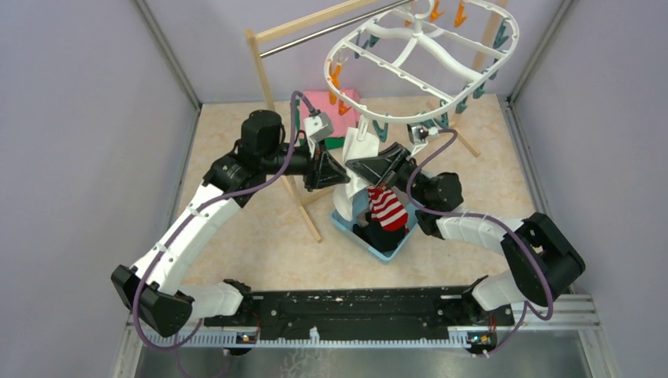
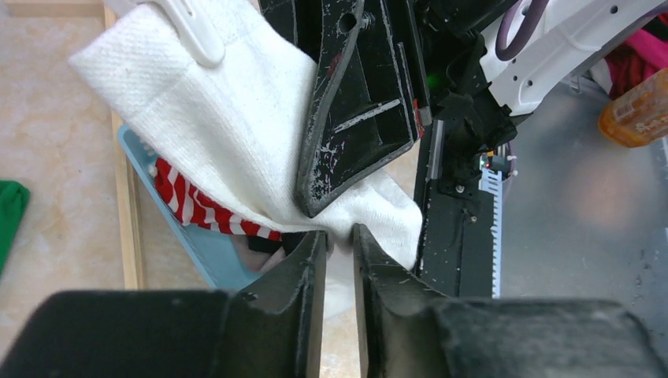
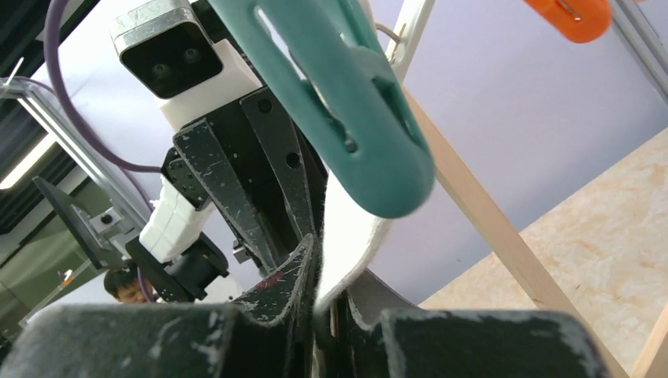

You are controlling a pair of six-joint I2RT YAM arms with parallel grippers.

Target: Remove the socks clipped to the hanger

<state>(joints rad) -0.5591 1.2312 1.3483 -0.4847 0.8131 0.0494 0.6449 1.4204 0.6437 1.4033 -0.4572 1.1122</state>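
While clipped, white sock (image 2: 236,118) sits between both fingers (image 2: 311,260).

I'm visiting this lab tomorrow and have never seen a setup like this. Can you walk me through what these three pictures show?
The big picture looks down from above on two robot arms bolted at the table's near edge. Each ends in a two-finger gripper: left gripper, right gripper. They meet under a white oval drying hanger, which hangs from a wooden rack and carries teal and orange clips.

The other two pictures come from cameras on the wrists. In the left wrist view, the left gripper pinches a white sock. In the right wrist view, the right gripper is shut on the same white sock, just below a teal clip that hangs in front of it.

Below sits a light blue bin holding a red-and-white striped sock and dark ones. Folded pink cloth lies behind.
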